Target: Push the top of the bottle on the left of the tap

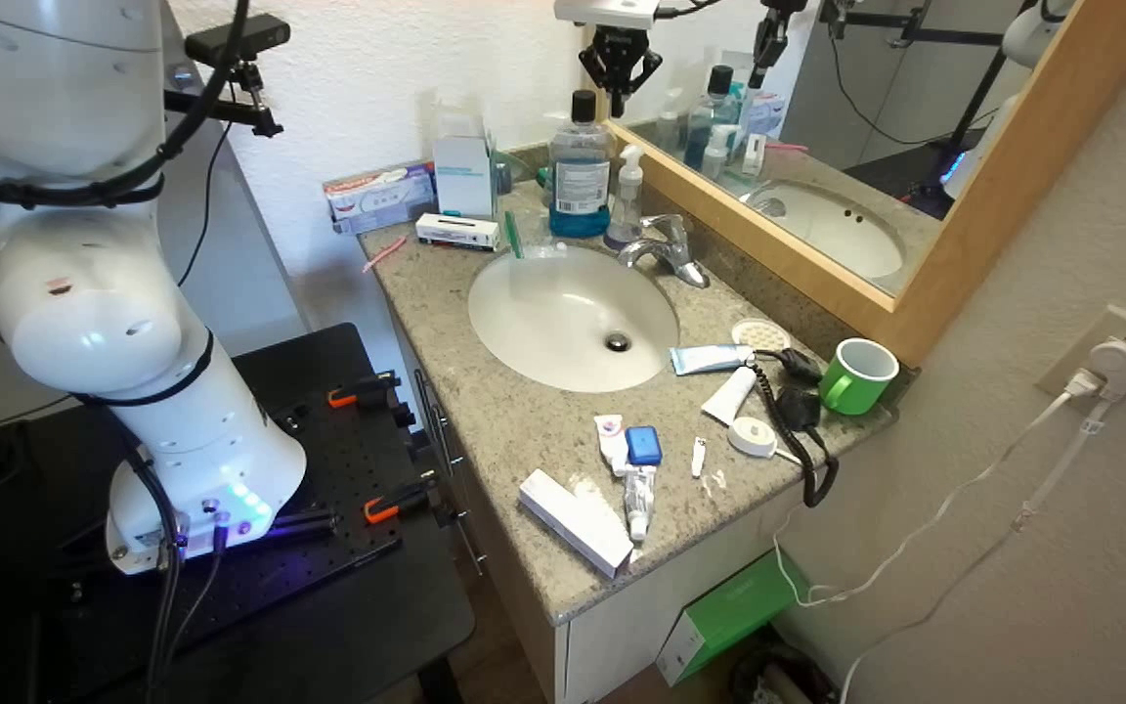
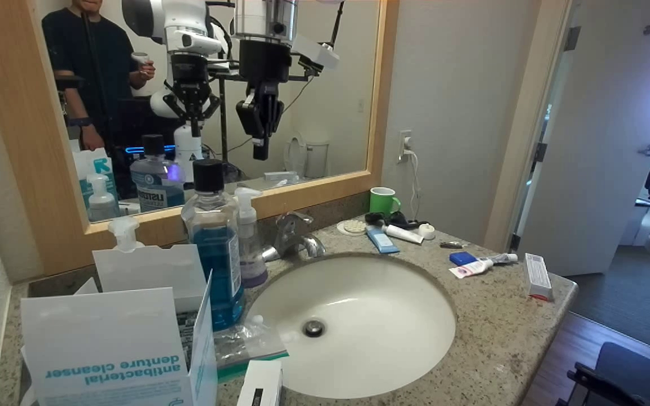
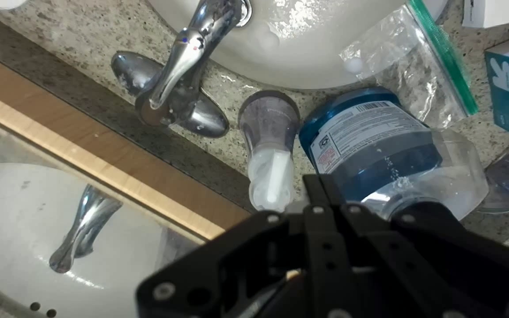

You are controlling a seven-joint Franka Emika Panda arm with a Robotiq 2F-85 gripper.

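A blue mouthwash bottle with a black cap stands upright in both exterior views (image 1: 580, 181) (image 2: 212, 265); its black cap is the dark top (image 1: 584, 106) (image 2: 209, 175). Between it and the chrome tap (image 1: 666, 249) (image 2: 291, 237) stands a smaller clear pump bottle (image 1: 626, 210) (image 2: 250, 254) with a white pump top (image 1: 630, 161) (image 2: 246, 203). My gripper (image 1: 617, 108) (image 2: 260, 151) is shut and empty, above the pump top and apart from it. In the wrist view its fingertips (image 3: 319, 179) lie between the white pump top (image 3: 273, 181) and the blue bottle (image 3: 369, 145), partly covering the black cap.
The wood-framed mirror (image 1: 758, 210) runs close behind the bottles and reflects the arm. A sink basin (image 1: 563, 323) lies in front. An open white box (image 2: 105, 338) and a plastic bag (image 2: 251, 338) are beside the blue bottle. A green cup (image 1: 856, 376) stands at the counter's far end.
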